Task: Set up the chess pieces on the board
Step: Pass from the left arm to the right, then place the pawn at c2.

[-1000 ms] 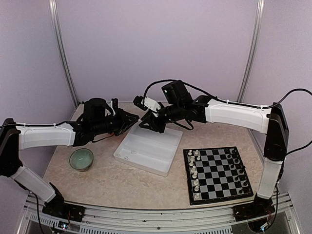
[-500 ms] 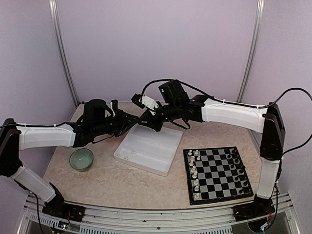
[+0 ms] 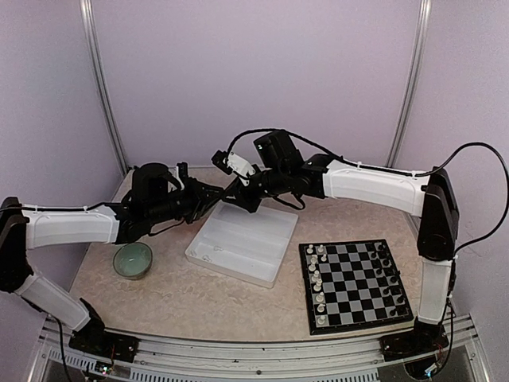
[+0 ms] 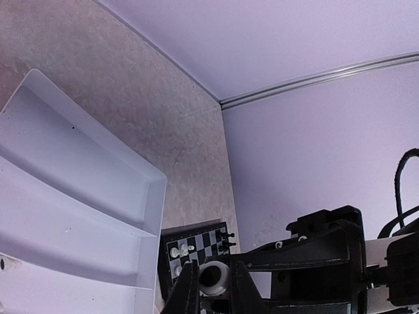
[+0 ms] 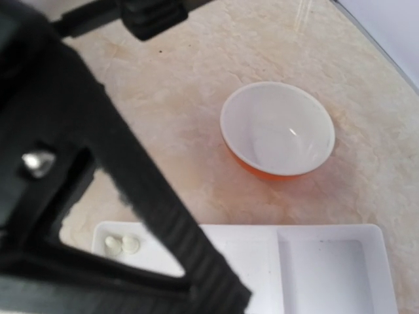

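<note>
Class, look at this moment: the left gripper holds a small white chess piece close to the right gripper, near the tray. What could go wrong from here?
1. The left gripper and right gripper nearly meet in mid-air, so a slight misjudgement could knock them together.
2. The white piece is pinched only at the fingertips. It might slip and drop onto the tray.
3. The chess pieces on the board stand in tight rows, and placing another could topple its neighbours.

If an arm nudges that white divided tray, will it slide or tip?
The tray looks like thin, shallow plastic, so probably light and apt to slide on the smooth table. Its low, wide shape makes tipping unlikely.
</note>
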Controlling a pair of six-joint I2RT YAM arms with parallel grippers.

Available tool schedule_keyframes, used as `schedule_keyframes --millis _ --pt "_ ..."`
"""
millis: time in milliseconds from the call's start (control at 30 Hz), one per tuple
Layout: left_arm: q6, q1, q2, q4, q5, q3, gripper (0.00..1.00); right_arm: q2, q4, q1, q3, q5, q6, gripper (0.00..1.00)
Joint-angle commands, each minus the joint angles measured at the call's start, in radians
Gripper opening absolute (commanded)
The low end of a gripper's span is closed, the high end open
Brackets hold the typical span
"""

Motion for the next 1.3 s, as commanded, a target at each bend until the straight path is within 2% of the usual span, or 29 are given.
schedule_keyframes --millis 0,267,433,533,633,733,867,967,1033,1267 --pt "-0.007 -0.024 -0.038 0.056 0.034 -0.004 0.13 0.021 0.025 0.011 0.027 0.007 0.023 0.19" --pt "-0.013 -0.036 -0.017 0.073 0.043 0.006 0.13 0.011 0.026 0.01 0.032 -0.003 0.011 0.02" --pt "0.034 -0.022 -0.005 0.007 0.057 0.048 0.28 -0.054 0.02 -0.001 -0.029 0.032 -0.064 0.0" --pt "0.152 0.005 -0.018 -0.118 0.064 0.125 0.35 -0.136 0.0 -0.047 -0.119 0.011 -0.124 0.0" --pt "0.307 0.031 -0.025 -0.305 0.036 0.243 0.37 -0.207 -0.087 -0.121 -0.175 -0.04 -0.194 0.0" --pt "0.461 0.059 -0.014 -0.475 -0.021 0.36 0.37 -0.264 -0.23 -0.196 -0.195 -0.089 -0.334 0.0" --pt "0.694 0.072 0.033 -0.655 -0.18 0.517 0.37 -0.336 -0.453 -0.288 -0.215 -0.114 -0.53 0.0" --pt "0.832 0.077 0.084 -0.689 -0.286 0.551 0.37 -0.366 -0.606 -0.312 -0.253 -0.033 -0.646 0.0" --pt "0.867 0.087 0.103 -0.678 -0.309 0.535 0.37 -0.377 -0.695 -0.315 -0.303 0.035 -0.701 0.0" --pt "0.853 0.176 0.078 -0.606 -0.182 0.434 0.37 -0.37 -0.839 -0.315 -0.455 0.179 -0.749 0.0"
